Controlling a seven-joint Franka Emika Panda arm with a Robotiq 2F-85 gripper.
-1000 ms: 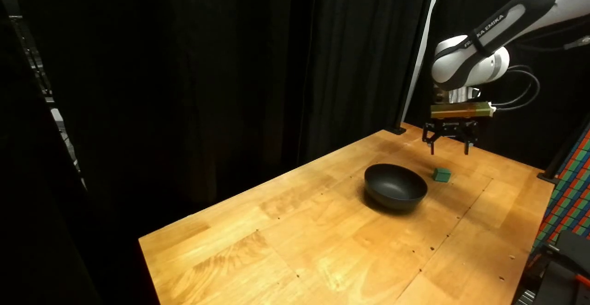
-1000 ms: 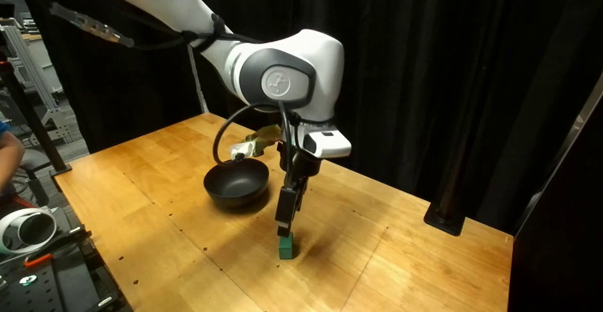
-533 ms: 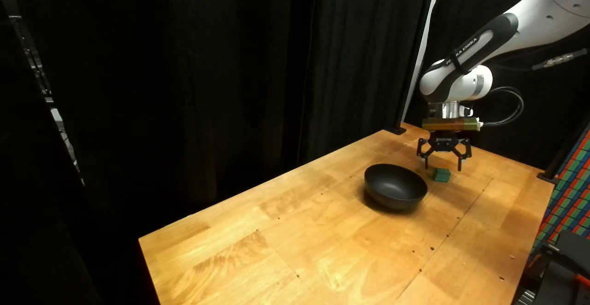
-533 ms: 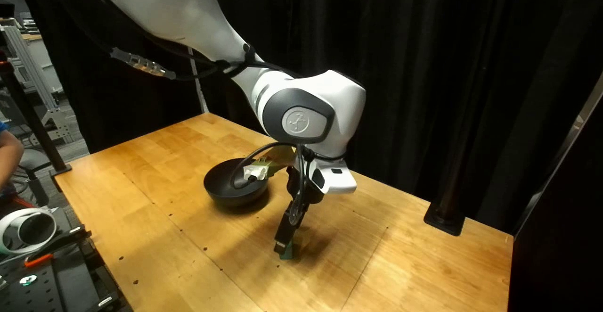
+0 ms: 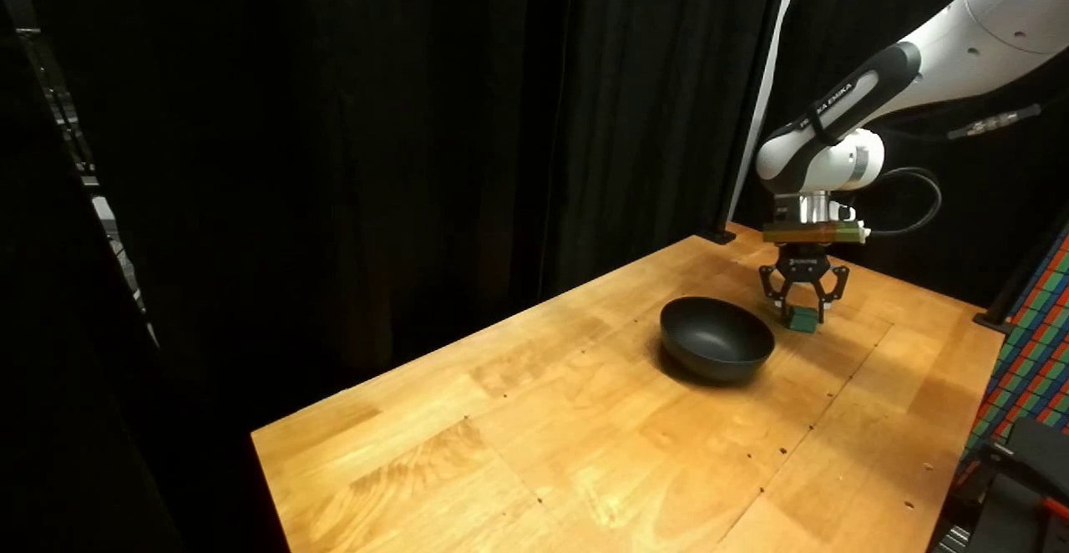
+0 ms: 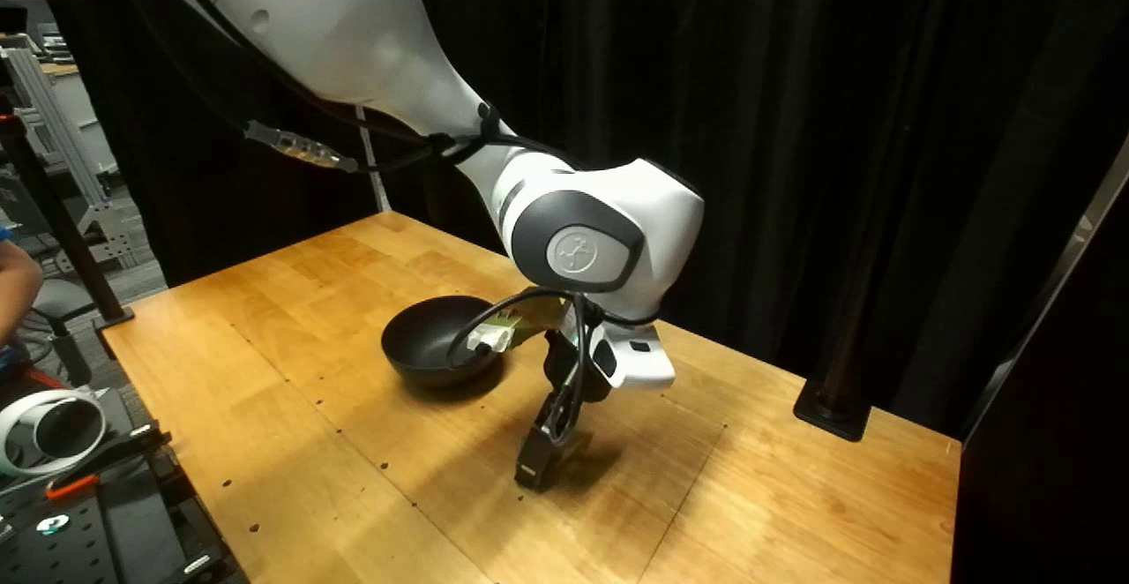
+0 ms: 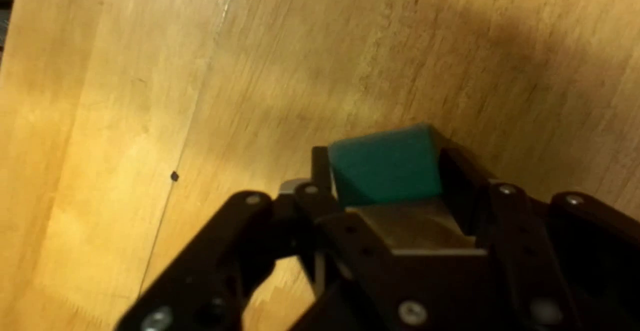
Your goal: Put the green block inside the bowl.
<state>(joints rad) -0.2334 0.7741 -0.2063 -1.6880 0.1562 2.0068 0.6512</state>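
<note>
The small green block (image 5: 803,322) rests on the wooden table, just beyond the bowl in an exterior view. My gripper (image 7: 384,167) points down over it, its black fingers (image 7: 320,163) on either side and closed in against the block, though a thin sliver of light shows along part of one side. From another angle the gripper (image 6: 531,476) hides the block behind a finger. The round black bowl (image 5: 716,336) stands upright a short way off, with bare inside showing; in an exterior view a cable and the wrist mount partly cover the bowl (image 6: 422,344). It is out of the wrist view.
Wooden table (image 5: 534,444) runs on past the bowl. A black post foot (image 6: 832,408) is fixed at one table edge, with dark curtains behind. Off the table, a dark cart (image 6: 106,522) holds a white ring-shaped item (image 6: 18,430). A person's arm (image 6: 18,293) shows at the frame's side.
My gripper has come down from above to table level around the green block, and its fingers have drawn together onto the block. The bowl has stayed put.
</note>
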